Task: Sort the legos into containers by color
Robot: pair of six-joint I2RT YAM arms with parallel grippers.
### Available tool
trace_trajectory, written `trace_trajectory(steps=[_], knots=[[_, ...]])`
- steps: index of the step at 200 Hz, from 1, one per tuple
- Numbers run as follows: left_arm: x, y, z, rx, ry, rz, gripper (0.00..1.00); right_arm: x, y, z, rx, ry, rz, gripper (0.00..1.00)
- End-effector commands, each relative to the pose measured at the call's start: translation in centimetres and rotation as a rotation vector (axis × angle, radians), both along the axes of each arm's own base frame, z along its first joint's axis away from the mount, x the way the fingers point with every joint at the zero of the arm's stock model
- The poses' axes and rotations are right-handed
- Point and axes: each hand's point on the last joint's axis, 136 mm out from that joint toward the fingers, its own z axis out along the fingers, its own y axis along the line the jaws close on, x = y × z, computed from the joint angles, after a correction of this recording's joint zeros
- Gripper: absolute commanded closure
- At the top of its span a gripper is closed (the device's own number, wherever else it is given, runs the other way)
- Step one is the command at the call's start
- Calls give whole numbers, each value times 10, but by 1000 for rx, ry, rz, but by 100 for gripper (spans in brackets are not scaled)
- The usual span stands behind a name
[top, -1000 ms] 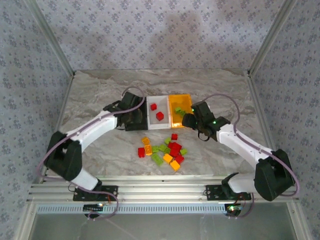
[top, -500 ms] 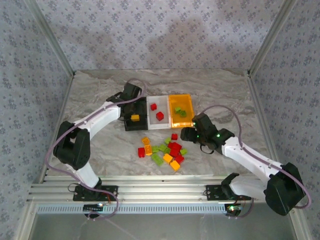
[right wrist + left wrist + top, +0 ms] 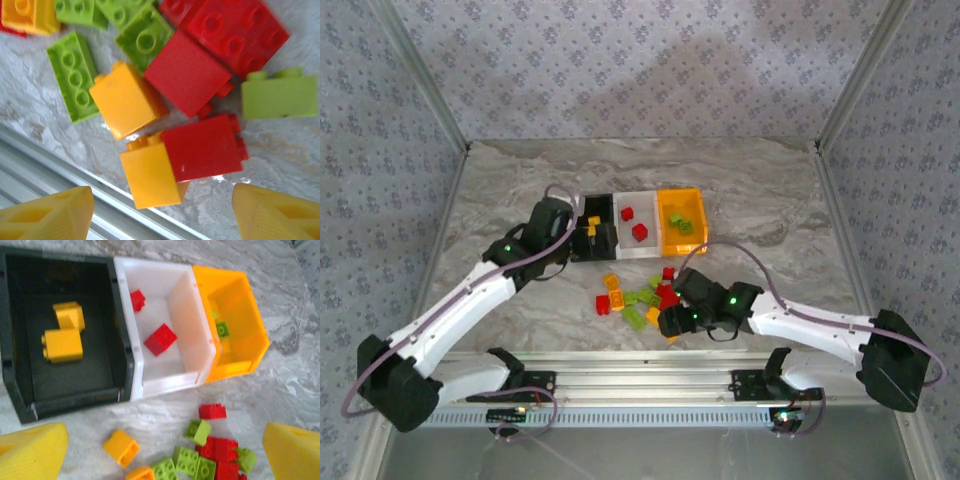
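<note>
Three containers stand in a row: a black bin [image 3: 20, 405] with two orange-yellow legos [image 3: 62, 337], a white bin [image 3: 187, 315] with two red legos [image 3: 160, 339], and an orange bin [image 3: 235, 360] with green legos [image 3: 222, 329]. My left gripper [image 3: 160, 455] hangs open and empty near the black bin [image 3: 592, 256], its fingertips [image 3: 30, 450] spread wide. The loose pile of red, green and orange-yellow legos [image 3: 645, 298] lies in front of the bins. My right gripper [image 3: 160, 217] is open over the pile's near edge, above an orange-yellow brick [image 3: 150, 172] and a red brick [image 3: 202, 147].
The table's front metal rail [image 3: 60, 165] runs right beside the pile's nearest bricks. Patterned walls enclose the marble table [image 3: 500, 190] on three sides. Both arms [image 3: 800, 322] reach in from the near corners.
My left gripper has opened, left an orange-yellow brick in the black bin and drawn back. My right arm has swung from the orange bin down to the pile's near side.
</note>
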Motion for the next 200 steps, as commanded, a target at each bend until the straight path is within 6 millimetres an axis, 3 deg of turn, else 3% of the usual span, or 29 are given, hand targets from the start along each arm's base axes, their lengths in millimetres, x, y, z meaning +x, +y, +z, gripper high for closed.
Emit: trace_trajectory(steps=[1, 48, 115, 145, 176, 200], knots=[[-22, 14, -12, -25, 54, 37, 1, -15, -4, -15, -78, 43, 25, 27], [-41, 31, -29, -21, 84, 81, 1, -8, 5, -28, -131, 13, 29, 34], [-46, 41, -37, 5, 90, 102, 0, -6, 13, -39, -205, 10, 54, 43], [-45, 42, -38, 11, 89, 106, 0, -11, 20, -39, -196, 19, 75, 57], [-45, 42, -36, 16, 81, 100, 0, -18, 24, -30, -151, 33, 102, 68], [-46, 46, -35, 26, 69, 107, 0, -22, 32, -4, -80, 27, 136, 71]])
